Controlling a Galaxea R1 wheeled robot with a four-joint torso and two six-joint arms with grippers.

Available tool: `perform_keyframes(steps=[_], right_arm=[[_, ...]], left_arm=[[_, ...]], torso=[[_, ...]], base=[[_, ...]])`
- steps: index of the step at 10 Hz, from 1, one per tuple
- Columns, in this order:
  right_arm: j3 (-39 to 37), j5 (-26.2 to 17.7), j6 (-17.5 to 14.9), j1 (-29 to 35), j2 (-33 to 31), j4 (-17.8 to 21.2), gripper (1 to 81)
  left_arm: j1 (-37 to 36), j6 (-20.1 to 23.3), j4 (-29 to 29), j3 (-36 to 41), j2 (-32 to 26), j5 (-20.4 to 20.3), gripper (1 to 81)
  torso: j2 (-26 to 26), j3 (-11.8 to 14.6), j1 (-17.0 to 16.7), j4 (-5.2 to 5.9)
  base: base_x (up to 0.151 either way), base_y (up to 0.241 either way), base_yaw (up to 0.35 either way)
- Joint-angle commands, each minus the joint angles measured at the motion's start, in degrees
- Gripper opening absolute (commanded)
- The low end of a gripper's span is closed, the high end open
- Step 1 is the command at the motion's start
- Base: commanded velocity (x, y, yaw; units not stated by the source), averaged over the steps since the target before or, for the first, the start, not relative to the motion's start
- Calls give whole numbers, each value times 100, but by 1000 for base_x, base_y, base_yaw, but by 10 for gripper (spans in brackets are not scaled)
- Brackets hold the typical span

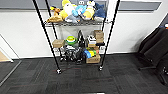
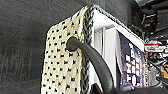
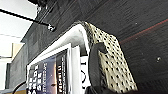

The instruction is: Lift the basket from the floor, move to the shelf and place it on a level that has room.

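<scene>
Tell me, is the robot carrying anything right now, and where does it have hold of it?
It seems to carry the basket by its two dark loop handles, one at each end; the fingers themselves cannot be made out.

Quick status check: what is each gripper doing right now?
Left gripper: cannot be told; the basket's loop handle runs toward it.
Right gripper: cannot be told; the basket's other handle runs toward it.

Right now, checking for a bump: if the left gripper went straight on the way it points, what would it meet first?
The loop handle of the basket, close ahead, then its woven wall; depth is unclear.
</scene>
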Motion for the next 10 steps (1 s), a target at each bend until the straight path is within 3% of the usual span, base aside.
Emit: perform_keyframes(steps=[1, 3, 5, 7, 10], right_arm=[[377, -154, 37, 348, -282, 54, 10], [395, -145, 46, 330, -291, 54, 10], [290, -163, 37, 330, -239, 54, 10], [202, -198, 37, 330, -212, 45, 10], [175, -216, -15, 260, -212, 28, 10]], left_arm=[[-362, 15, 89, 360, -403, 316, 10], [-291, 15, 142, 378, -377, 316, 10], [-247, 15, 159, 343, -351, 290, 10], [-247, 15, 230, 325, -316, 263, 10], [-195, 15, 265, 325, -271, 316, 10]], torso=[[557, 0, -358, 0], [925, 0, -594, 0], [1316, 563, -848, 0], [1604, 696, -1025, 0], [2110, 1214, -1357, 0]], base=[[0, 0, 0], [0, 0, 0], [0, 0, 0], [0, 0, 0], [0, 0, 0]])
